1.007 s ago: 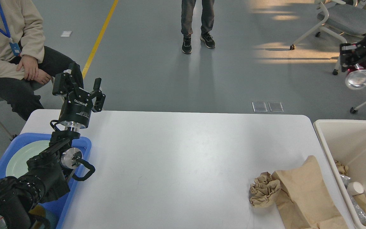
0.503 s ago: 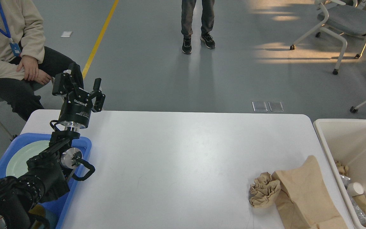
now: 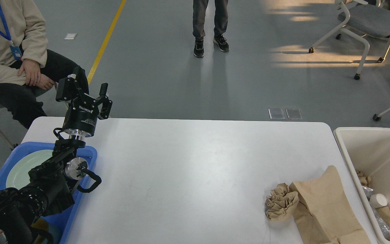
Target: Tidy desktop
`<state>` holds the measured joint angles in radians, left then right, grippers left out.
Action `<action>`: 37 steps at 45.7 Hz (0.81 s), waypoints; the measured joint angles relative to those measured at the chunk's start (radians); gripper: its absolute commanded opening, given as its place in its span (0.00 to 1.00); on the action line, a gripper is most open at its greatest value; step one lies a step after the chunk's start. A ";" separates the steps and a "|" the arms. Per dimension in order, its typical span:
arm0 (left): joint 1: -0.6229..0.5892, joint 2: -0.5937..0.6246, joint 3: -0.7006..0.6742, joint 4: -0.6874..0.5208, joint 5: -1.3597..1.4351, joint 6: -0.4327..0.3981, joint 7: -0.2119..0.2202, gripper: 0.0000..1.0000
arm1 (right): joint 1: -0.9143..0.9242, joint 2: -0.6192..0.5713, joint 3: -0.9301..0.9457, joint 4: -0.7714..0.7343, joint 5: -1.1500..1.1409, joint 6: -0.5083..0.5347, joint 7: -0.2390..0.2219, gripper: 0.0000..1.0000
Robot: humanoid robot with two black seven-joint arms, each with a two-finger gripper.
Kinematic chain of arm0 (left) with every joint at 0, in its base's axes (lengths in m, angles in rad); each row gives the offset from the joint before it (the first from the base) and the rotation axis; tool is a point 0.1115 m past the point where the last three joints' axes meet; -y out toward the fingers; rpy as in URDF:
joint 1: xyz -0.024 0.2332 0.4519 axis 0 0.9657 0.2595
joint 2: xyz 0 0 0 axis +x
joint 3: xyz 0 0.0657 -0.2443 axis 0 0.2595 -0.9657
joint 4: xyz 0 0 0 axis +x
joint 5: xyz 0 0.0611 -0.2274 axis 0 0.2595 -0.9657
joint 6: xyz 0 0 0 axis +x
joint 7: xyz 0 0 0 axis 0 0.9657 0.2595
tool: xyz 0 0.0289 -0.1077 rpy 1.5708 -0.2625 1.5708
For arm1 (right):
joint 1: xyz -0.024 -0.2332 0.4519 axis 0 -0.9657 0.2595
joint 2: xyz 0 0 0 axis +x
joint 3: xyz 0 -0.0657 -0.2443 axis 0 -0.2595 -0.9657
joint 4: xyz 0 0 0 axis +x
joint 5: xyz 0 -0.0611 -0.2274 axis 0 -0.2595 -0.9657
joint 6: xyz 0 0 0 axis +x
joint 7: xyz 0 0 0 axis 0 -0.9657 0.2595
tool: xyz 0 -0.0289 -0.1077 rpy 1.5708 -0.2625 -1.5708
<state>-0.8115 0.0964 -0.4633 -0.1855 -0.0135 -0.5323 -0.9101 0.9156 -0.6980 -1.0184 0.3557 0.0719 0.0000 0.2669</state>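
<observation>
Right arm gone from view since a second ago. Left pincer point(image 3: 103, 98) unmoved, fingers apart, empty, above the table point(image 3: 195, 162) far-left corner. Crumpled paper point(image 3: 282, 204) and brown bag point(image 3: 325, 206) lie near-right, beside the bin point(image 3: 371, 149). Grip the wad squarely first.

The scene is evenly and fairly brightly lit, with soft overhead light. The white desktop point(image 3: 188, 176) shows a broad pale sheen down its middle but no harsh glare. Warm sunlight falls in streaks across the grey floor point(image 3: 303, 57) at the upper right, casting long shadows under the chair point(image 3: 367, 23). The floor is glossy and dimly mirrors the standing person's legs point(image 3: 210, 20). The crumpled paper point(image 3: 281, 201) throws a faint, soft shadow. Focus is sharp throughout, without motion blur; straight edges bow slightly towards the frame's borders.
</observation>
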 measured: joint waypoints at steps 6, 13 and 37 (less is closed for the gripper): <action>0.000 0.000 0.000 0.000 0.000 0.000 0.000 0.96 | -0.063 0.028 0.041 -0.037 0.000 0.000 0.000 0.63; 0.000 0.000 0.000 0.000 0.001 0.000 0.000 0.96 | -0.074 0.042 0.049 -0.045 0.000 0.000 0.000 0.73; 0.000 0.000 0.000 0.000 0.001 0.000 -0.001 0.96 | -0.028 0.040 0.029 -0.015 -0.017 0.029 0.000 1.00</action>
<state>-0.8115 0.0961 -0.4632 -0.1856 -0.0129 -0.5323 -0.9107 0.8874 -0.6583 -0.9894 0.3408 0.0550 0.0293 0.2669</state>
